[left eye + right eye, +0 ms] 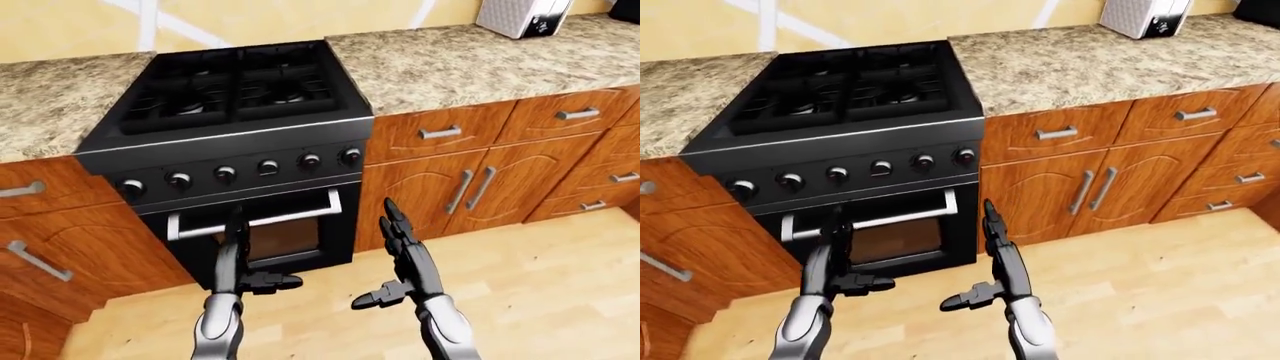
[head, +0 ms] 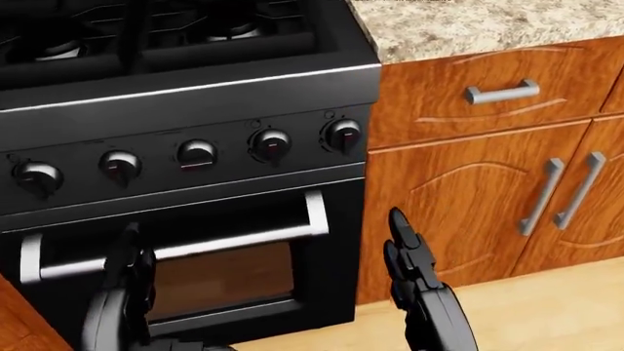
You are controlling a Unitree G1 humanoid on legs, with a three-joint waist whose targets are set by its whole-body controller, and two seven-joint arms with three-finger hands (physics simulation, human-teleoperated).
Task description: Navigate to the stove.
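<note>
black stove [image 1: 240, 112] set between granite tabletop [image 1: 470, 64] runs, directly ahead; left robot hand [image 1: 240, 259] and right robot hand [image 1: 400, 255] both open, empty. best approach: centre on oven door, halt short.

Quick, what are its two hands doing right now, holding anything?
Left hand: open, fingers straight, holding nothing, raised toward the stove.
Right hand: open, fingers straight, holding nothing.

This place is a home kitchen: a black gas stove [image 1: 240, 127] stands between wooden cabinets [image 1: 460, 187] under a speckled stone counter [image 1: 470, 64], with a toaster [image 1: 522, 15] on it.
</note>
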